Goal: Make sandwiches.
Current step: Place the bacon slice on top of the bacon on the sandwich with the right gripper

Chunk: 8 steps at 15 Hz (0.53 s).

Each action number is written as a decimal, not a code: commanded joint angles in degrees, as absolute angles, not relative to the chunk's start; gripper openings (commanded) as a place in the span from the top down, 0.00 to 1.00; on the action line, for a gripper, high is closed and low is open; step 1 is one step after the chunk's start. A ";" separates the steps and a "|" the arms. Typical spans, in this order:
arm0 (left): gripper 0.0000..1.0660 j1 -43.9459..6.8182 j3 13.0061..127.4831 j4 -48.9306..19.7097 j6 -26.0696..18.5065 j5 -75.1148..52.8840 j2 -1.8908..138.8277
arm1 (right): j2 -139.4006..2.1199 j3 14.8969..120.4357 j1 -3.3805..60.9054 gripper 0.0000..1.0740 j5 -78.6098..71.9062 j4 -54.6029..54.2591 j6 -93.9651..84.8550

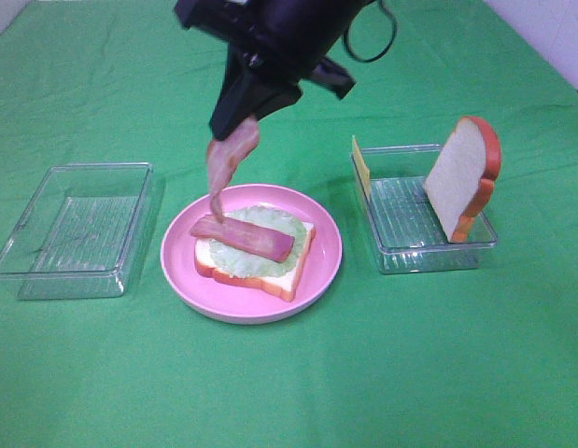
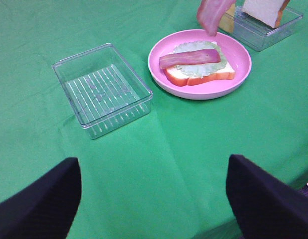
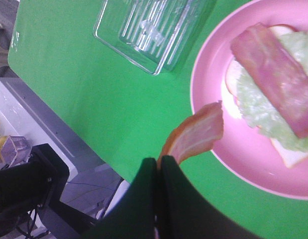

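A bread slice point(image 1: 270, 273) lies on the round pink plate point(image 1: 322, 271), with pale green lettuce point(image 1: 270, 224) and one reddish bacon strip point(image 1: 242, 238) on it. My right gripper point(image 1: 234, 119) is shut on a second bacon strip point(image 1: 229, 161), which hangs down over the plate's back left, its tip just above the lying strip. The right wrist view shows the shut jaws point(image 3: 157, 167) pinching this strip point(image 3: 196, 134). My left gripper point(image 2: 154, 199) is open and empty, raised well above the table's height, away from the plate point(image 2: 233, 82) and the sandwich base point(image 2: 198, 74).
An empty clear tray point(image 1: 74, 229) stands left of the plate. A clear tray point(image 1: 429, 252) on the right holds an upright bread slice point(image 1: 461, 177) and a yellow cheese slice point(image 1: 361, 163) leaning on its left wall. Green cloth covers the table.
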<state>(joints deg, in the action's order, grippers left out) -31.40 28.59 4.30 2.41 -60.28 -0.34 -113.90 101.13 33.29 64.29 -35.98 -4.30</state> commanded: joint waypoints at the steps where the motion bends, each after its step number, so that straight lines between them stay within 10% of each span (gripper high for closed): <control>1: 0.28 -31.46 28.48 4.13 2.29 -59.70 -0.74 | -118.60 100.96 36.50 1.00 57.98 -41.77 -6.02; 8: 0.28 -31.46 28.48 4.13 2.29 -59.70 -0.74 | -125.54 100.96 36.90 1.00 53.46 -35.87 -3.15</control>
